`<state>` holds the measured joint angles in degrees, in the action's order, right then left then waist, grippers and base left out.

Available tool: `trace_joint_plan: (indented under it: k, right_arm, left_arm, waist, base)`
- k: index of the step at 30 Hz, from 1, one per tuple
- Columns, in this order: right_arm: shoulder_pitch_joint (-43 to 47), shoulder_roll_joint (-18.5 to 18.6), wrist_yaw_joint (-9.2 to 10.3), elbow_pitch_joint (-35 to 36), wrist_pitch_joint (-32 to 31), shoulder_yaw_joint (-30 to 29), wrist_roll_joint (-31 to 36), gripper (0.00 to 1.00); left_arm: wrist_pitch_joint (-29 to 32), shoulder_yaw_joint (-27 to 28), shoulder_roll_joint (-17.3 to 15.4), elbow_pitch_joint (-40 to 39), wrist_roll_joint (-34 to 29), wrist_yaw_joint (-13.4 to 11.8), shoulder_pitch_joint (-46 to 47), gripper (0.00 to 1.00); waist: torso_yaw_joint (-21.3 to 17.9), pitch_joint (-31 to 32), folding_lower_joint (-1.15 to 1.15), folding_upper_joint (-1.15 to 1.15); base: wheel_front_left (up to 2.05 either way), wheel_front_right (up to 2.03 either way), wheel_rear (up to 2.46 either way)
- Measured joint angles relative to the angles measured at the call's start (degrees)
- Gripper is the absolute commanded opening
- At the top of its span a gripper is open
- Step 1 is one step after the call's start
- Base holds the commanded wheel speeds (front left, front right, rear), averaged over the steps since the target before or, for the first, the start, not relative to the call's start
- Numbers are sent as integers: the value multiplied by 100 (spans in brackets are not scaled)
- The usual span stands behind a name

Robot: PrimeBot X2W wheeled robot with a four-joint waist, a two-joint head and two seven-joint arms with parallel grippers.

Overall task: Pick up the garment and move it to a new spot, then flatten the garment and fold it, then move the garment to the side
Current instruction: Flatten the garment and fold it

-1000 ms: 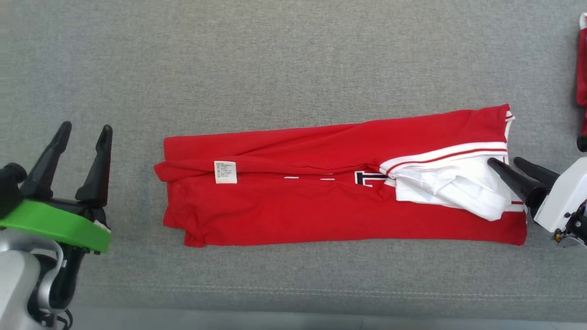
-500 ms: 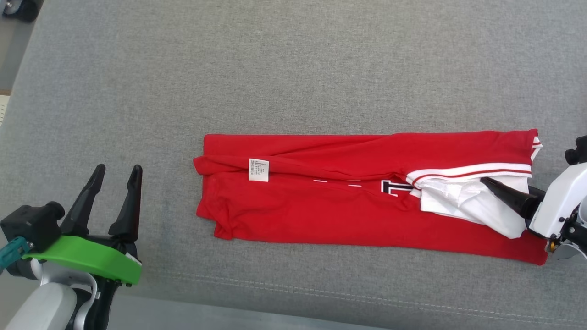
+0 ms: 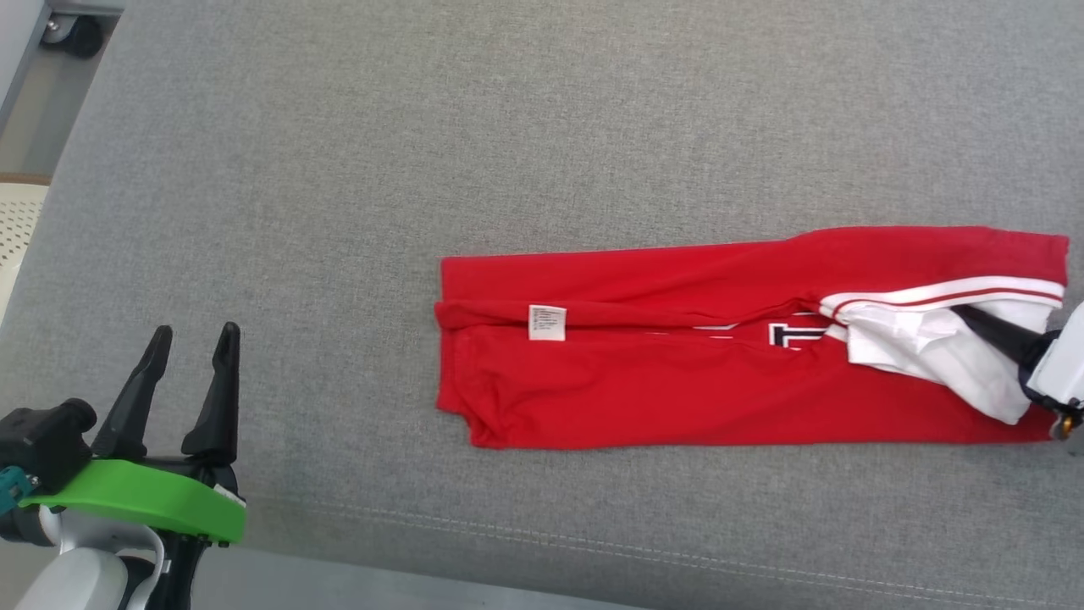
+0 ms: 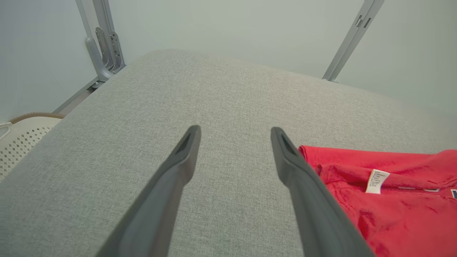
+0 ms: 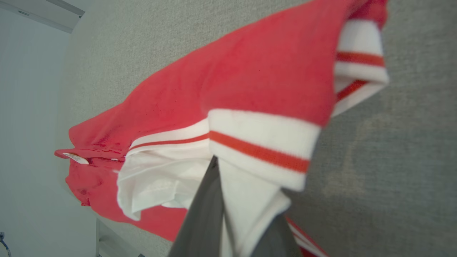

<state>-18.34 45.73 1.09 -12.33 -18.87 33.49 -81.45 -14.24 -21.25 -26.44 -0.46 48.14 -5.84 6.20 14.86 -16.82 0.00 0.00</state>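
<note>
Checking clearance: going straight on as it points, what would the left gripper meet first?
Likely only bare grey fabric surface; the left gripper points past the folded red garment, depth unclear.

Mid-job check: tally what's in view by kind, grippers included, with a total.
Garment: 1, red folded fabric garment with white striped collar
Grippers: 2, left gripper, right gripper
Panel: 1, cream perforated plastic panel
Wheel: 1, black caster wheel
Surface: 1, grey woven fabric surface
Total: 6
</note>
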Motion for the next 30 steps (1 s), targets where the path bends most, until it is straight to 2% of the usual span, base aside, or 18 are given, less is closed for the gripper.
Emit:
trace_joint_plan:
  k: [8, 11, 15, 19, 23, 30]
  right_arm:
    - [119, 566, 98, -199, 42, -461, -364, 0]
    - [116, 711, 10, 135, -9, -499, -388, 0]
    - [-73, 653, -257, 1001, -330, -299, -432, 0]
    - [-367, 620, -360, 1770, -669, -4, -240, 0]
    - [-776, 422, -343, 2263, -890, 219, 44, 0]
    - [-1136, 7, -51, 2499, -1384, 747, 338, 0]
  left_arm:
    - [0, 115, 8, -156, -1, -29, -130, 100]
    - [0, 154, 7, -210, -19, -29, -151, 100]
    - [-1, 185, 4, -276, -48, -29, -174, 100]
    - [-1, 43, 13, -322, -109, -19, -158, 100]
    - [2, -88, 57, -314, -162, 37, -57, 100]
    - [103, -454, 270, -189, -225, 285, 354, 100]
  waist:
    - [-168, 46, 0, 0]
    - [-213, 36, 0, 0]
    - [-280, 5, 0, 0]
    - [-308, -52, 0, 0]
    - [-270, -99, 0, 0]
    - [-23, -173, 0, 0]
  base:
    - [0, 0, 0]
    - [0, 0, 0]
    - [0, 0, 0]
    - [0, 0, 0]
    - [0, 0, 0]
    - [0, 0, 0]
